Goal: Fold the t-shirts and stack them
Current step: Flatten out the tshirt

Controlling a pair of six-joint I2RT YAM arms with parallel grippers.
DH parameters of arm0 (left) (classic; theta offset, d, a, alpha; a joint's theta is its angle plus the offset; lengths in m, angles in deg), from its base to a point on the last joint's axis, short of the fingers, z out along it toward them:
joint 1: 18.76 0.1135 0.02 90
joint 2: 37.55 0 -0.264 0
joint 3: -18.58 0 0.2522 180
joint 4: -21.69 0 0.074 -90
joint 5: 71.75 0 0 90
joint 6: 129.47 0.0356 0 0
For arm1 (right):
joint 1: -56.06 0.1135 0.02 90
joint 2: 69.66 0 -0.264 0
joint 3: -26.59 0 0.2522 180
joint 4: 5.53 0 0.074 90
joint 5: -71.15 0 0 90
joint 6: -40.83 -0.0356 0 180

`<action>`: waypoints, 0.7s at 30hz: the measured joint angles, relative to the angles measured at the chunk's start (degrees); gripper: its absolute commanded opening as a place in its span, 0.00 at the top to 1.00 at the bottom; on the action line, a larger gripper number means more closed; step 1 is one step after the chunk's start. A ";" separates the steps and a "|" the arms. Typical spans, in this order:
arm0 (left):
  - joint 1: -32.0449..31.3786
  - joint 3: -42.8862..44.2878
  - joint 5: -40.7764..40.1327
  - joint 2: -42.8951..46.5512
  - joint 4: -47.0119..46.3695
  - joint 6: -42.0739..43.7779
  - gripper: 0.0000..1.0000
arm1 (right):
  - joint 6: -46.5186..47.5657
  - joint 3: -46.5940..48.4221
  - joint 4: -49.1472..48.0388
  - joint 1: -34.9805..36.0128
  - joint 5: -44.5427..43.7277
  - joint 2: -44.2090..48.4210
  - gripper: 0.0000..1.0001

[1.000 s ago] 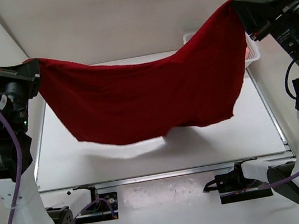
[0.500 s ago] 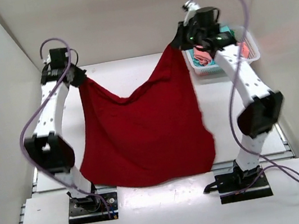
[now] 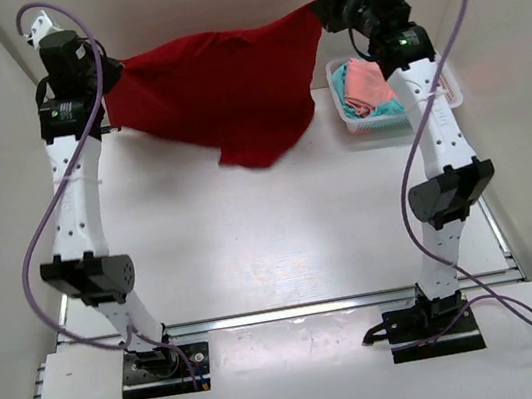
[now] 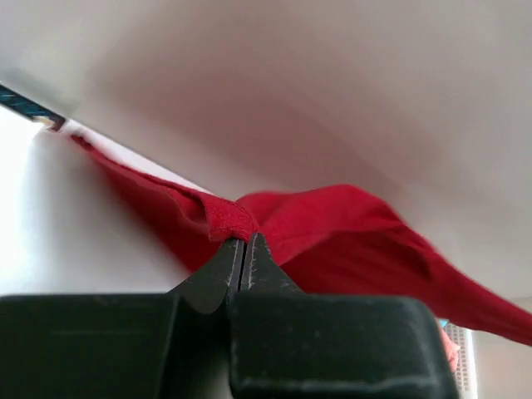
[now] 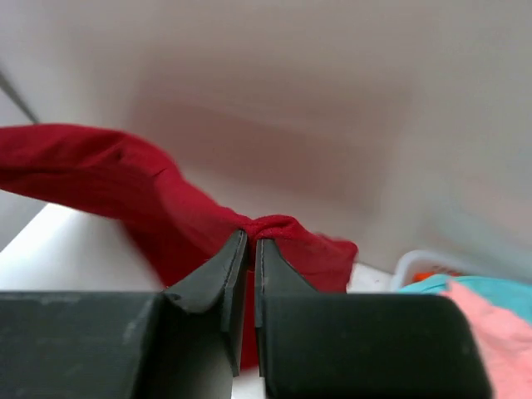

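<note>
Hanging high across the far end of the desk (image 3: 274,249), the dark red t-shirt (image 3: 218,91) sagged mid-span, left claw (image 4: 243,243) clenched on one bunched edge, right claw (image 5: 252,237) clenched on the other. The salmon pink t-shirt (image 3: 366,82) and teal t-shirt (image 3: 390,109) lay in the basket (image 3: 449,97).

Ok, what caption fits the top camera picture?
The left fingers and right fingers stretch the dark red t-shirt over the table.

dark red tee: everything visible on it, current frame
Large dark red cloth t-shirt: soft, plain, creased, unfolded. It sags in the air over the far end of the white table, one bunched edge pinched in the left arm's shut jaws, another in the right arm's. Whether its lowest tip touches the table is unclear.
</note>
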 measured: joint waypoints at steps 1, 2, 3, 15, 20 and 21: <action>0.00 -2.67 -0.37 2.56 -0.46 0.20 1.00 | 0.17 -0.98 -0.50 -0.46 0.07 1.46 1.00; 0.00 -4.94 -0.76 4.74 -0.70 0.44 1.00 | 0.20 -2.29 -0.66 -0.72 0.09 3.06 1.00; 0.00 -7.28 -1.22 6.78 -1.07 0.61 1.00 | 0.37 -3.82 -0.83 -1.07 -0.04 4.76 1.00; 2.38 -50.42 -3.04 28.02 -0.66 -0.28 1.00 | 5.53 -44.72 1.90 9.66 -6.91 32.92 1.00; 1.29 -43.98 -3.15 29.51 1.20 -1.22 1.00 | 9.77 -36.70 1.79 11.78 -10.43 36.22 1.00; 0.94 -40.44 -3.30 29.33 1.25 -1.36 1.00 | 10.67 -33.73 1.38 12.22 -11.39 36.44 1.00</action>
